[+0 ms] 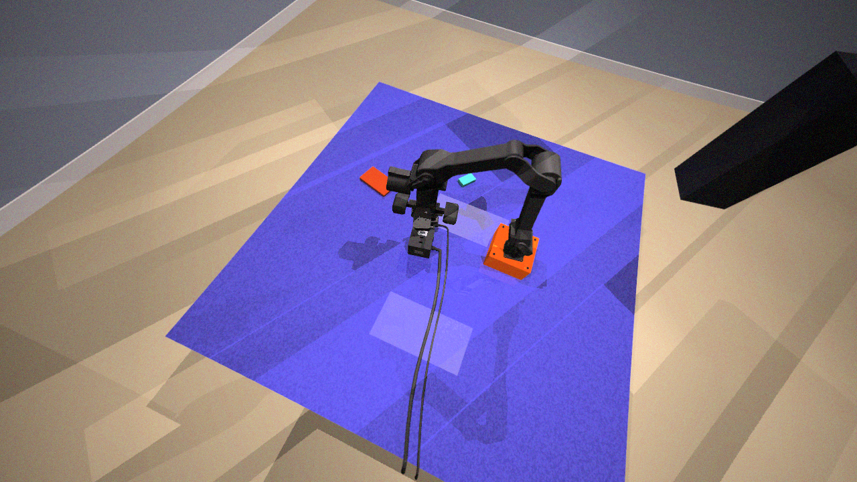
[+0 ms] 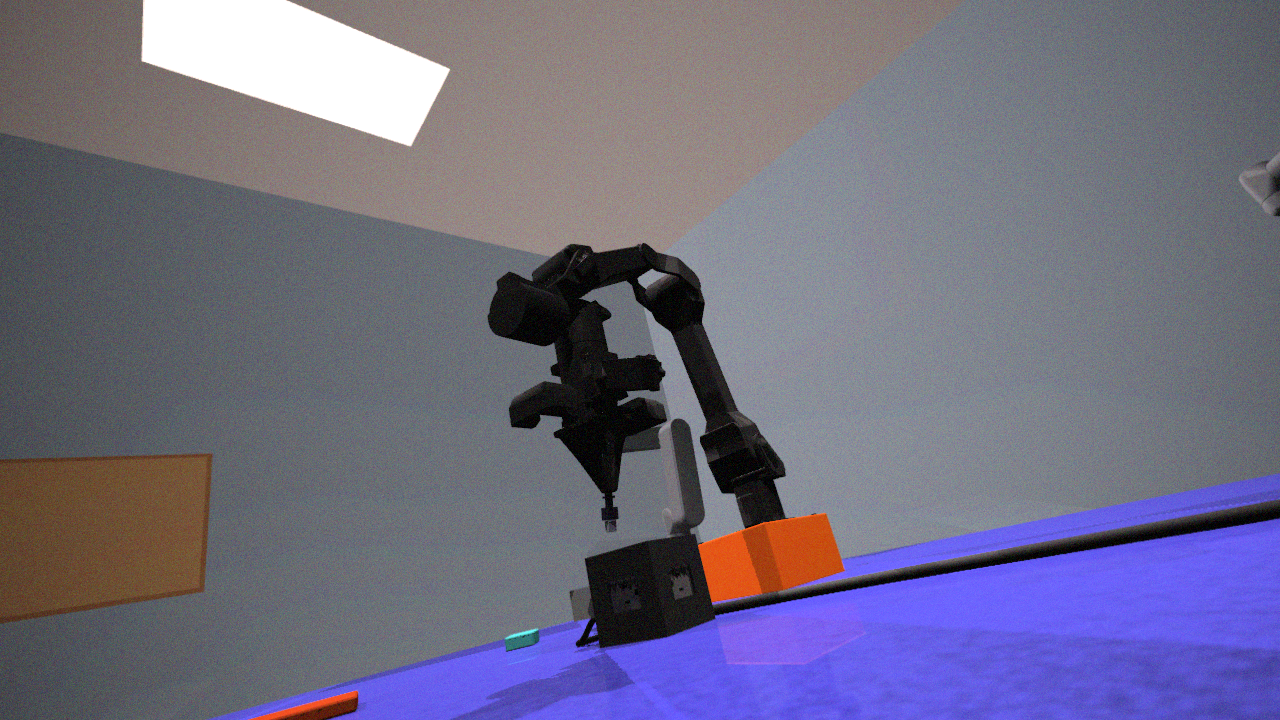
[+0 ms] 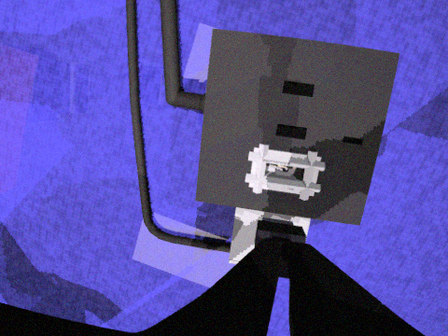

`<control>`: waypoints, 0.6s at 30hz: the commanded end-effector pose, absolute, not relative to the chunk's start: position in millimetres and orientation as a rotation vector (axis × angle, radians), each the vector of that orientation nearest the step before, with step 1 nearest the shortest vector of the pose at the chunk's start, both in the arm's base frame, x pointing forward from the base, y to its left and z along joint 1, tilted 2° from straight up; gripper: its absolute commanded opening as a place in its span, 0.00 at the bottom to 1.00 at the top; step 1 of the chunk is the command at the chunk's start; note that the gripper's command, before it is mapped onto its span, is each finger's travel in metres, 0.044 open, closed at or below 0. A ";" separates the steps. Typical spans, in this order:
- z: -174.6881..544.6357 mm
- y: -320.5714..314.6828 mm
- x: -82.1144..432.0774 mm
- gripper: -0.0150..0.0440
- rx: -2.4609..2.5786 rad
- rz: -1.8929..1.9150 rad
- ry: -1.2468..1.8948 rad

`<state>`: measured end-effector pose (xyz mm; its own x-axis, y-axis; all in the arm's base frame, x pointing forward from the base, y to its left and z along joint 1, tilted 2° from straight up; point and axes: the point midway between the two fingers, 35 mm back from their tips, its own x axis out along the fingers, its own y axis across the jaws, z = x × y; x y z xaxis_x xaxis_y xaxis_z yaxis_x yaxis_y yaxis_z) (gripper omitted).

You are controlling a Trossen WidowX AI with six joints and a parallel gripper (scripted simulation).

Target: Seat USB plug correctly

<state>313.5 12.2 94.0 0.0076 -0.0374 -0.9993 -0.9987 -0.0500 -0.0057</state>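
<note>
The power cube [image 1: 420, 246] [image 2: 646, 617] [image 3: 238, 117] is a dark block on the blue mat. The pale-framed socket [image 3: 257, 173] is on its top face, with two dark slots farther up the wrist view and a smaller one at the right. My gripper [image 2: 609, 495] [image 3: 284, 255] is shut on the USB plug [image 2: 609, 514] [image 3: 281, 229]. The plug hangs metal end down, above the cube and clear of its top in the exterior view. In the wrist view it appears just below the socket frame. Its way round cannot be told, and the fingertips are hidden in the top view.
A white box [image 3: 243, 231] [image 2: 580, 604] stands beside the cube. Two dark cables [image 1: 440, 281] [image 3: 135, 93] run over the mat. The orange arm base [image 1: 506, 266] [image 2: 796, 550] stands nearby. A teal block [image 1: 466, 179] [image 2: 521, 639] and a red-orange slab [image 1: 373, 180] [image 2: 317, 706] lie farther off.
</note>
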 end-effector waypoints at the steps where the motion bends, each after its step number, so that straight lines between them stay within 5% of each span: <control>1: 93.1 13.4 313.6 0.25 -1.270 1.228 1.200; 18: 91.2 14.6 313.7 0.25 -1.258 1.235 1.189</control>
<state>313.6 13.6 91.9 0.0072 -0.0213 -0.9997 -0.9989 -0.0466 -0.0062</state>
